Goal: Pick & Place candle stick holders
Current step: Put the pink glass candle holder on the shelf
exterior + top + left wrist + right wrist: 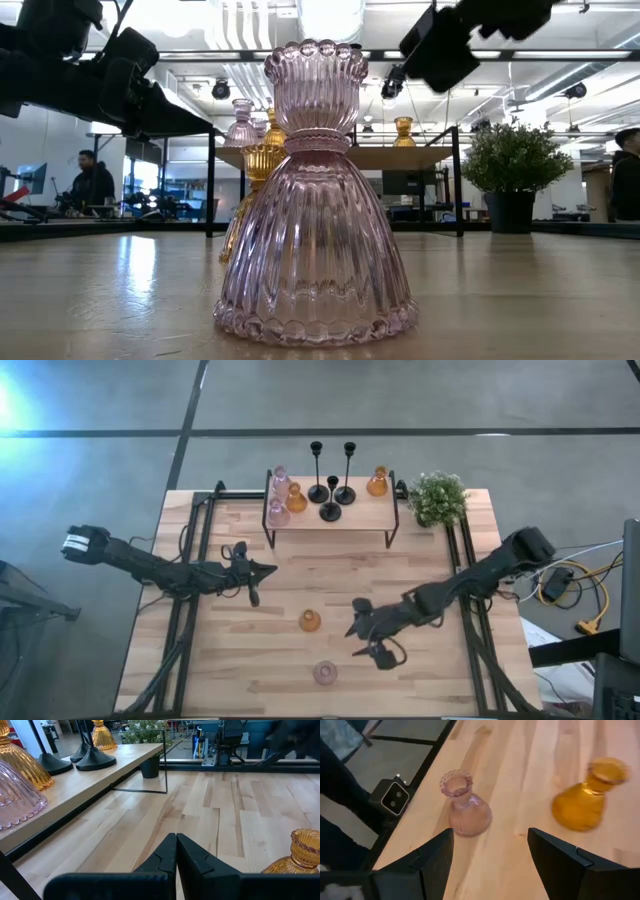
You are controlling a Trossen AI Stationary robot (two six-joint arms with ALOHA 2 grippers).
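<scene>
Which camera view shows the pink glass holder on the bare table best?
The low view: the pink glass holder fills the picture, upright, every rib clear. The high view shows it small from above. The right wrist view shows it ahead of the open right gripper. The left wrist view misses it.

The counter [400, 660] is evenly lit from overhead, and only faint, soft shadows are cast on the wood. A strong blue-white glare is seen on the floor [10, 405] at the far left. In the low view, bright ceiling lights [250, 20] are blown out, and the near pink glass holder [315, 200] is backlit. In the right wrist view, the amber holder [587, 795] is smeared by motion blur.
</scene>
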